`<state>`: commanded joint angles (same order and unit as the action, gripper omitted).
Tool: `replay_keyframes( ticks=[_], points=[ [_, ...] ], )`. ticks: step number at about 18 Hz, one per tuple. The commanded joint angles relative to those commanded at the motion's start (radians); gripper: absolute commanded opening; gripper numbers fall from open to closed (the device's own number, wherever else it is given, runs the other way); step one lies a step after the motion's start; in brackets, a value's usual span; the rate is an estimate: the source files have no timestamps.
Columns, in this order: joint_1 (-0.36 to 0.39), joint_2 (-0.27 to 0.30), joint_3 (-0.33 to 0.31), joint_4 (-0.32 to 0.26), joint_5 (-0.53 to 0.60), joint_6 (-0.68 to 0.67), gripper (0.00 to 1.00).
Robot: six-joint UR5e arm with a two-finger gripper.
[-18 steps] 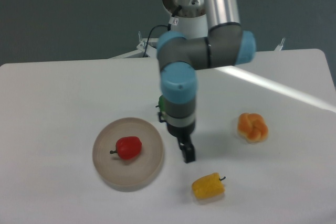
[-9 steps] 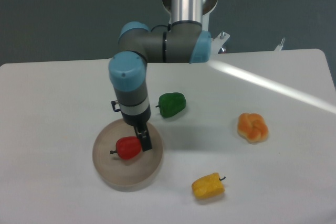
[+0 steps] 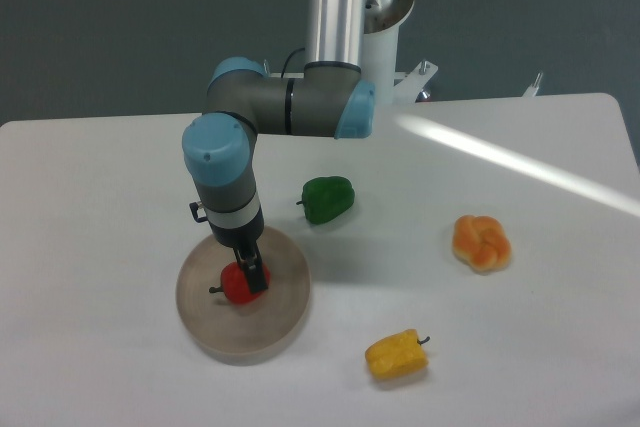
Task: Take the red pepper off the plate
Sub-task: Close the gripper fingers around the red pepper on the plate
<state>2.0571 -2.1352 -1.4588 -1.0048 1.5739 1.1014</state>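
Observation:
The red pepper (image 3: pixel 232 287) lies on the beige plate (image 3: pixel 285 322) at the table's front left. My gripper (image 3: pixel 251 273) points straight down onto the pepper's right half. One dark finger (image 3: pixel 252 269) shows in front of the pepper and covers part of it. The other finger is hidden, so I cannot tell whether the jaws are open or shut. The pepper still rests on the plate.
A green pepper (image 3: pixel 328 198) lies just behind and right of the plate. A yellow pepper (image 3: pixel 396 355) lies at the front right of the plate. An orange bun-like toy (image 3: pixel 481 242) sits further right. The arm's elbow hangs over the table's middle.
The arm swung left from beside the plate to over it. The gripper came down onto the red pepper. The green pepper, mostly hidden behind the arm at first, was already in plain view before now.

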Motion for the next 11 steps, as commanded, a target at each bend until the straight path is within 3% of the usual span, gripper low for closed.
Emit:
replay_keyframes(
  ticks=[8, 11],
  points=[
    [0.0, -0.029, 0.009, 0.002, 0.0, -0.018, 1.0],
    [0.0, -0.04, 0.008, 0.031, 0.0, -0.031, 1.0]
  ],
)
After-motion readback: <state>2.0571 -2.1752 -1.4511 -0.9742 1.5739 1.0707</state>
